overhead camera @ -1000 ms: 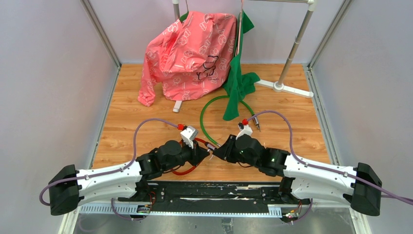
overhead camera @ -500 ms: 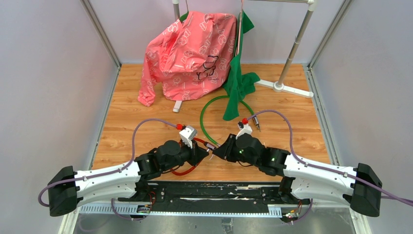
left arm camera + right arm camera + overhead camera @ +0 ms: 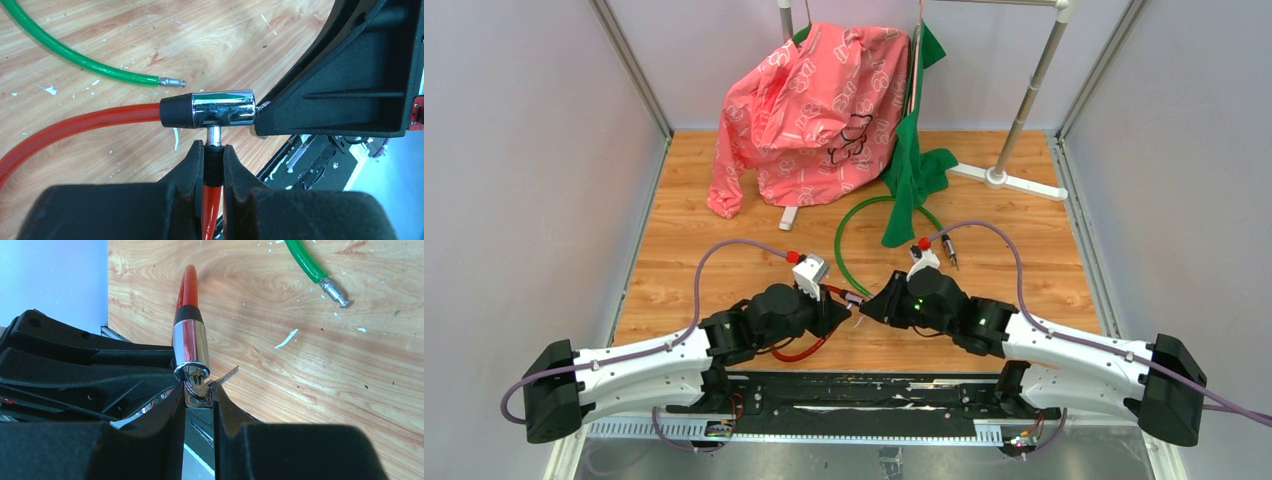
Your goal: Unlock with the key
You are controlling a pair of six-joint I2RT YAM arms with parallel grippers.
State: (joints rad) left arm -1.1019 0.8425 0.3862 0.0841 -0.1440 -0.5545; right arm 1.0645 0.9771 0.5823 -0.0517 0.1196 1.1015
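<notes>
Top external: both arms stretched low and inward, wrists nose to nose over the table [image 3: 684, 262] near its front centre. The left gripper [image 3: 214, 148] is clenched on the red cable [image 3: 75, 124] end, with the chrome lock barrel [image 3: 222, 108] crosswise just past its fingertips. The right gripper [image 3: 197, 390] pinches the key [image 3: 198, 422], tip at the barrel's keyhole; insertion depth unclear.

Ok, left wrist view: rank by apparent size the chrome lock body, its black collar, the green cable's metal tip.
1. chrome lock body
2. black collar
3. green cable's metal tip, though it lies on the table, likely farther away.
</notes>
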